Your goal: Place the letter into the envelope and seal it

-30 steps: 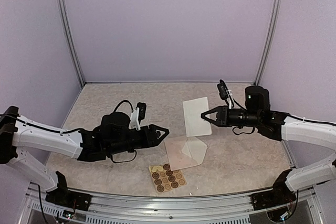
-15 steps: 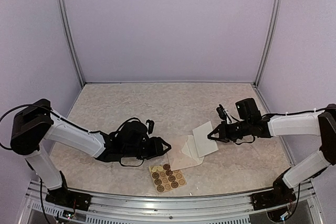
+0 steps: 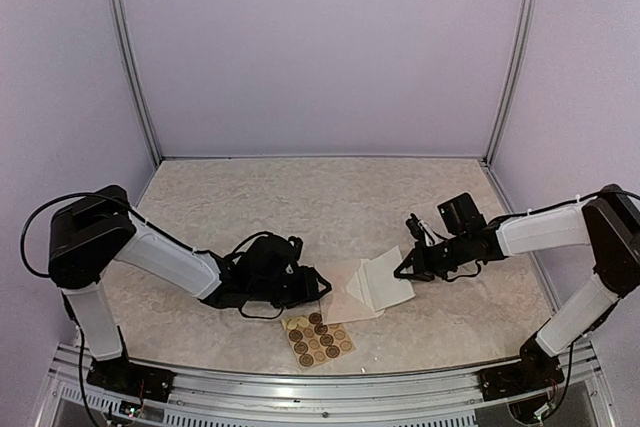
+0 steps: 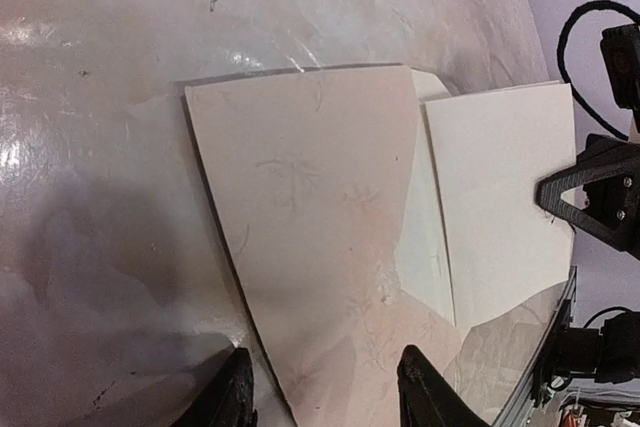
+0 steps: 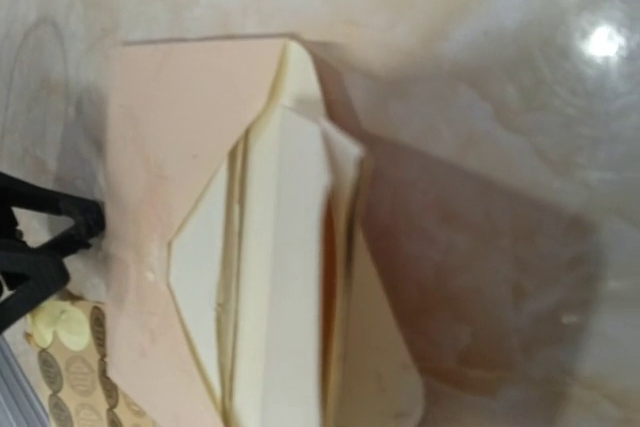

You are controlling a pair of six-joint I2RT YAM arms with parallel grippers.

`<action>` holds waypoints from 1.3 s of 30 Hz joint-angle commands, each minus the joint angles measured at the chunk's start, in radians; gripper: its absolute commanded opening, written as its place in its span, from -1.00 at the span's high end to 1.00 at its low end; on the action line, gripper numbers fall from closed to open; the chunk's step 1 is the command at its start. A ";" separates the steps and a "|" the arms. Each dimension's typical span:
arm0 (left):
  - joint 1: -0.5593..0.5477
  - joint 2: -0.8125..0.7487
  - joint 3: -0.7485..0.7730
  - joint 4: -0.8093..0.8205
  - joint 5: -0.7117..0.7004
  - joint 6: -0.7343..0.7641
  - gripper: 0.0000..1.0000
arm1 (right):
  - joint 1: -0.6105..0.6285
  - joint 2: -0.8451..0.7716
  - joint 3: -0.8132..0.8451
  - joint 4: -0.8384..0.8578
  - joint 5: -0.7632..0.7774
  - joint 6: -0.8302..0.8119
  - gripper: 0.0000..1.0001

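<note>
1. The envelope (image 3: 352, 292) lies flat on the marble-look table (image 3: 300, 197), at centre front between the two arms. It is pale tan and its open side faces the right arm.
2. The left gripper (image 3: 322, 287) is low over the table at the envelope's left edge. The jaws stand apart. In the left wrist view the envelope's near edge sits in the gap between them. Cannot tell whether either jaw touches the paper.
3. The right gripper (image 3: 403, 269) is pinched tight on the right edge of the letter (image 3: 388, 279), with the jaws together. The arm reaches in low from the right.
4. The letter is a cream-white sheet, angled. Its left edge overlaps the envelope's open, whiter side, and its right part hangs past the envelope toward the right gripper.
5. In the right wrist view the letter runs lengthwise over the envelope's pale inside. How far in it sits cannot be told, and the view is blurred there.
6. The envelope is therefore just beside the left gripper and well within reach of the right one. The right one touches only the letter, not the envelope.
7. The sticker sheet (image 3: 318, 339), tan with round brown stickers, lies near the envelope's front-left corner. It is just in front of the left gripper and not touching either gripper.
</note>
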 commanded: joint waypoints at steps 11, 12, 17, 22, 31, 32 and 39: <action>0.005 0.069 0.012 0.019 0.052 -0.011 0.26 | 0.003 0.036 0.020 -0.028 0.069 0.011 1.00; 0.004 0.070 0.012 0.019 0.054 -0.011 0.26 | 0.005 0.042 0.020 -0.021 0.067 0.017 1.00; 0.003 0.072 0.011 0.019 0.058 -0.009 0.27 | 0.027 0.067 0.024 0.011 0.059 0.041 1.00; 0.001 0.075 0.015 0.020 0.060 -0.009 0.28 | 0.058 0.093 0.038 0.042 0.051 0.062 1.00; -0.002 0.084 0.022 0.022 0.067 -0.007 0.29 | 0.090 0.119 0.038 0.111 0.025 0.107 1.00; -0.002 0.085 0.022 0.023 0.070 -0.008 0.30 | 0.092 0.122 0.038 0.120 0.020 0.113 1.00; -0.004 0.089 0.027 0.023 0.074 -0.007 0.34 | 0.107 0.137 0.025 0.182 0.003 0.162 1.00</action>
